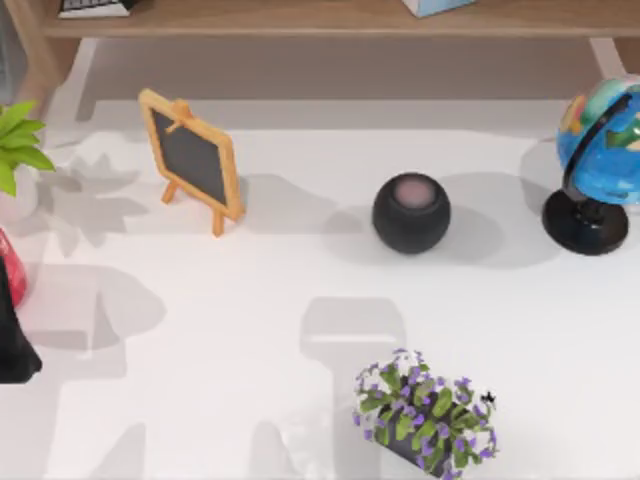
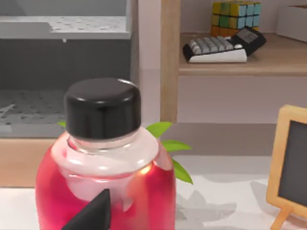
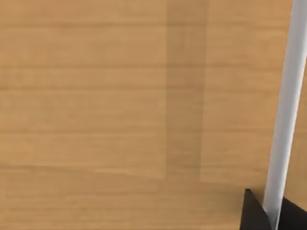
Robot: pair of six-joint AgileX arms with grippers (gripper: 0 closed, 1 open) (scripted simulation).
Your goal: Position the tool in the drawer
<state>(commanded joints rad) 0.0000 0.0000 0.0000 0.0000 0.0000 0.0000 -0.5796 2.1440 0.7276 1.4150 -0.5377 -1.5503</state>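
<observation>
The tool is out of view. A light wooden front (image 3: 120, 96) with an upright white bar handle (image 3: 283, 110) on it looks like the drawer's face. My right gripper (image 3: 273, 215) sits on that bar, one black fingertip (image 3: 250, 211) tight on each side of it. My left gripper (image 1: 8, 305) is at the table's left edge, right in front of a red bottle (image 2: 105, 187) with a black cap (image 2: 103, 108).
On the table stand a small chalkboard easel (image 1: 192, 160), a dark round speaker (image 1: 411, 213), a globe (image 1: 603, 165), a purple flower pot (image 1: 425, 412) and a green plant (image 1: 18, 145). A grey cabinet (image 2: 62, 72) and a wooden shelf with a calculator (image 2: 223, 45) lie behind.
</observation>
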